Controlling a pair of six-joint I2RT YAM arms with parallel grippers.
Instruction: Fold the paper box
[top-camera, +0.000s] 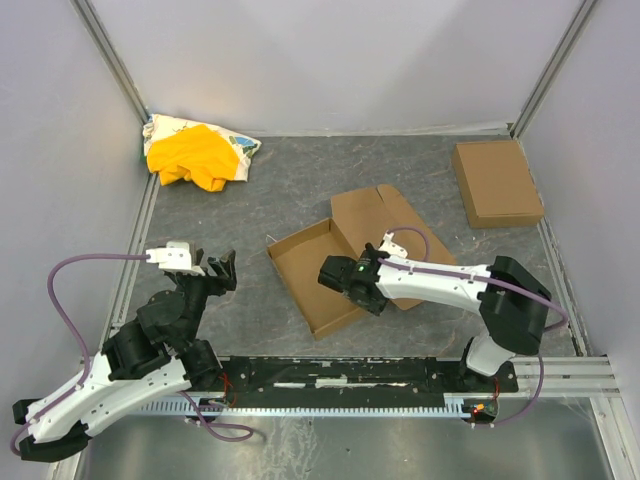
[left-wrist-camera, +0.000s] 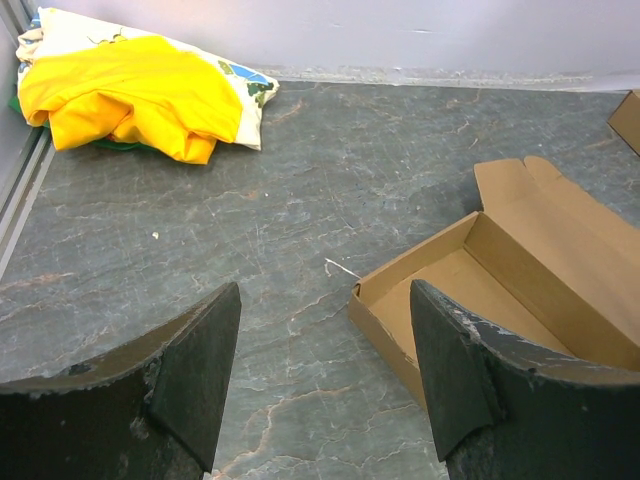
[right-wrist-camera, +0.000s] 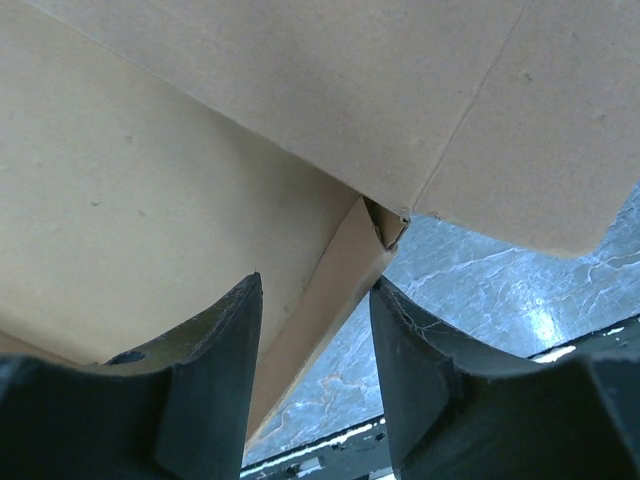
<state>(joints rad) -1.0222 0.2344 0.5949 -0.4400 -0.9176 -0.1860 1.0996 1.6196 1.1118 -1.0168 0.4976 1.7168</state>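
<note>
The paper box (top-camera: 305, 268) lies mid-table as a shallow brown tray with its walls up and its lid flap (top-camera: 378, 215) lying open to its right. My right gripper (top-camera: 337, 274) is at the tray's near wall. In the right wrist view the box (right-wrist-camera: 180, 170) fills the frame, and the open right gripper (right-wrist-camera: 315, 345) straddles that wall (right-wrist-camera: 335, 275) near its corner without clamping it. My left gripper (top-camera: 222, 270) is open and empty, left of the box and apart from it. In the left wrist view it (left-wrist-camera: 325, 370) hangs over bare table, with the box (left-wrist-camera: 450, 290) to the right.
A yellow cloth on a printed bag (top-camera: 197, 155) lies at the back left, also in the left wrist view (left-wrist-camera: 130, 95). A smaller ready-folded brown box (top-camera: 497, 182) sits at the back right. A metal rail (top-camera: 400, 372) runs along the near edge. Enclosure walls stand on three sides.
</note>
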